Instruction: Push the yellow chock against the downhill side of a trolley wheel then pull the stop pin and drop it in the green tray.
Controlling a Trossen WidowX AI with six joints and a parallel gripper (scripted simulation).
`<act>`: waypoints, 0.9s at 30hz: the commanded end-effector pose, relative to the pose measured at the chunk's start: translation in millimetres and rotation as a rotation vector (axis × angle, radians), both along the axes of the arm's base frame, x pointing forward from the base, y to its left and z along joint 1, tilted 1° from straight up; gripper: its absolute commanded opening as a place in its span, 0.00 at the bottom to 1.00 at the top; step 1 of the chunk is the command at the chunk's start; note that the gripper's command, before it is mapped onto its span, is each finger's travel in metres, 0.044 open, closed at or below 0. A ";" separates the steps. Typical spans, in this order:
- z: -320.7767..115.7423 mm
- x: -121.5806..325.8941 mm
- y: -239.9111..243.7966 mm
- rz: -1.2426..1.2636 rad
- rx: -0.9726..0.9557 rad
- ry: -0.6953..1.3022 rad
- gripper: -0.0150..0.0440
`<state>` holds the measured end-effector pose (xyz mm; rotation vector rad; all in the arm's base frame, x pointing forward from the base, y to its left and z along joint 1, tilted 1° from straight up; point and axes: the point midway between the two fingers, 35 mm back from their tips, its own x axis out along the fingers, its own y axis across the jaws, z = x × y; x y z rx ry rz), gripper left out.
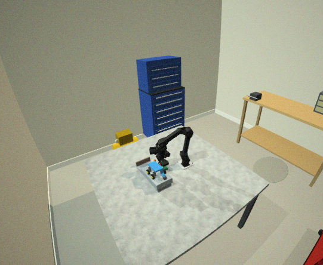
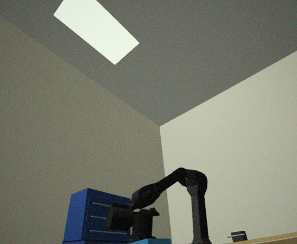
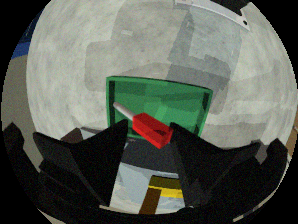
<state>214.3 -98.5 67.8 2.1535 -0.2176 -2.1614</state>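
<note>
My gripper (image 1: pixel 164 163) (image 3: pixel 148 125) is partly open low over the green tray (image 1: pixel 165 168) (image 3: pixel 160 86). The red-headed pin (image 3: pixel 152 130) lies slanted between the fingertips in the wrist view, its metal shaft over the tray and its head close to the right fingertip; whether it rests on the tray cannot be told. The blue trolley (image 1: pixel 155 166) stands on the grey ramp (image 1: pixel 165 186). A yellow block with an orange-brown bar, seemingly the chock (image 3: pixel 173 193), shows low between the fingers; its contact with a wheel is hidden.
The ramp has a brown end board (image 1: pixel 142 162) behind the trolley. The tray sits close beside the ramp, and the arm's base plate (image 1: pixel 185 166) stands nearby on the mottled table (image 1: pixel 151 221). A blue cabinet (image 1: pixel 163 104) and a wooden bench (image 1: pixel 292 110) stand beyond the table.
</note>
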 end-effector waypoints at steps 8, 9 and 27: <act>-4.9 -0.3 6.0 -0.004 -0.004 0.002 0.58; -5.2 -0.3 6.5 -0.004 -0.004 0.002 0.58; -12.1 -0.9 14.0 -0.004 -0.003 0.002 0.58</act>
